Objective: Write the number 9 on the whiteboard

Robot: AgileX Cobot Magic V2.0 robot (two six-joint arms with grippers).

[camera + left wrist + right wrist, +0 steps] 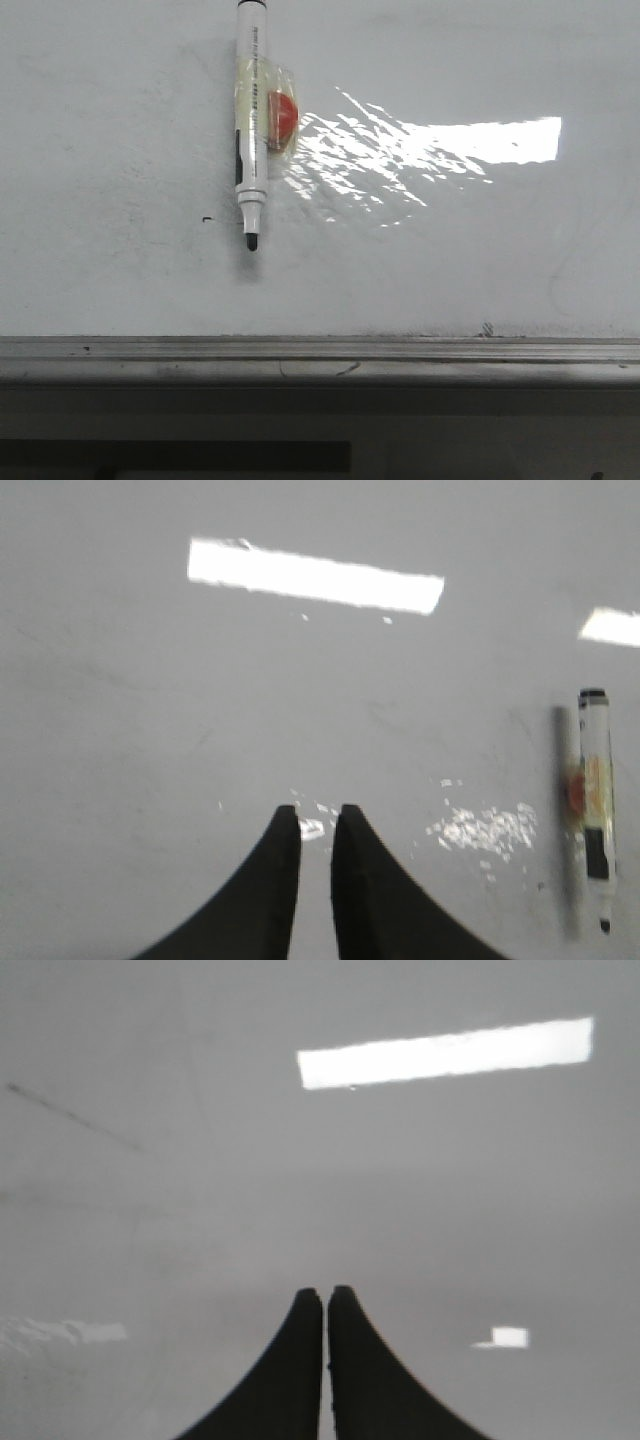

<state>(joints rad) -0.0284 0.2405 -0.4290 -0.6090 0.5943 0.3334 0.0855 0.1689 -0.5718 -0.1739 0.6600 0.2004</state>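
Front view alone shows the whiteboard's (120,120) rail (320,358), with a marker (251,120) lying on the board and a dash (207,219) beside its tip; no 9 shows. Left tool (316,825) barely parted, empty, well apart from the marker (597,800). Right tool (325,1305) closed, empty, marker unseen.

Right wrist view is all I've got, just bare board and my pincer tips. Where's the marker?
Observer: The marker lies flat on the whiteboard in the front view, uncapped, with its tip toward the grey rail.
Operator: Anything written yet?
Observer: No figure, only a tiny black dash just left of the marker's tip.
Operator: Is the left pincer holding anything?
Observer: No. The left pincer is empty, with a narrow gap between its fingers, and the marker lies off to one side in its view.
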